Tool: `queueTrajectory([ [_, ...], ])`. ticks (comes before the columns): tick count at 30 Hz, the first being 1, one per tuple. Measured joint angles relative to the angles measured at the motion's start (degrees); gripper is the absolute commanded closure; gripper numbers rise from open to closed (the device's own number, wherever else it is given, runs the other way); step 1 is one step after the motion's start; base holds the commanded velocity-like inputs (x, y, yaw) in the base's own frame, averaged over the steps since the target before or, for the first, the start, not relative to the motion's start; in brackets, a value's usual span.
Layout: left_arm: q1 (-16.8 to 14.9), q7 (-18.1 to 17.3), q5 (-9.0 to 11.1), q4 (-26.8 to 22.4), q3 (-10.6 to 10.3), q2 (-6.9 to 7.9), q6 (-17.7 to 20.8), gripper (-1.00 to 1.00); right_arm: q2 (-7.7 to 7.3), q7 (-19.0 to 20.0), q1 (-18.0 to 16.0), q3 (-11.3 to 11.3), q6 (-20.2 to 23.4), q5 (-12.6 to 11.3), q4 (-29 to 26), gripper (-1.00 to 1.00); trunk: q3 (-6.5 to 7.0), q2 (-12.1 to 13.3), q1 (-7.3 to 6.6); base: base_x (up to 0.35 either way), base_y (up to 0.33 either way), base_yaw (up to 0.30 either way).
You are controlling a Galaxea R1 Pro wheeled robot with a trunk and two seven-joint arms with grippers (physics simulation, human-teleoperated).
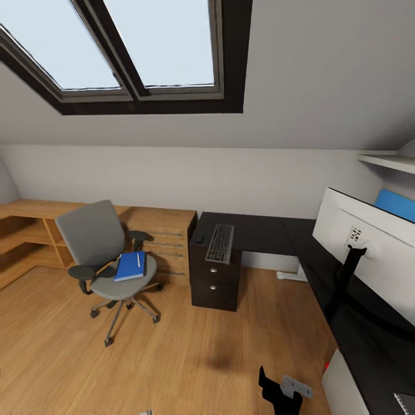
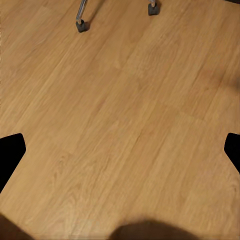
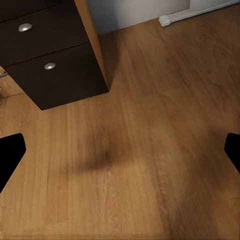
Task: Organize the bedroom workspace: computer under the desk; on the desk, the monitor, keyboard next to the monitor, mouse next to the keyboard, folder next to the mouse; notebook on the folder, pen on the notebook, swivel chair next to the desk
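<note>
You're looking across the bedroom: the swivel chair [image 1: 106,253] sits at about nine o'clock on the wood floor [image 1: 173,357], apart from the worktop [image 1: 259,230]. On its seat lies the blue folder [image 1: 129,266] with the pen [image 1: 138,260] on top. The keyboard [image 1: 220,243] rests on the worktop above the drawer unit [image 1: 214,279], the small black mouse [image 1: 199,239] just beside it at its nine o'clock. The monitor [image 1: 369,259] stands at three o'clock, white back toward you. Your left claw [image 2: 120,152] hangs spread wide over bare floor near the chair's casters [image 2: 81,25]. Your right claw [image 3: 120,152] is spread just as wide, holding nothing, near the drawers' silver knobs [image 3: 49,65].
</note>
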Motion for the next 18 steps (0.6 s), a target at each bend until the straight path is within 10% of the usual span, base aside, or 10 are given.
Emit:
queueTrajectory([
  [18, 0.0, -0.1, 0.1, 0.0, 0.0, 0.00, 0.1, -1.00, 0.08, 0.0, 0.0, 0.0, -0.1, 0.0, 0.0, -1.00, 3.73, 7.2, -3.97, -0.003, -0.003, 0.087],
])
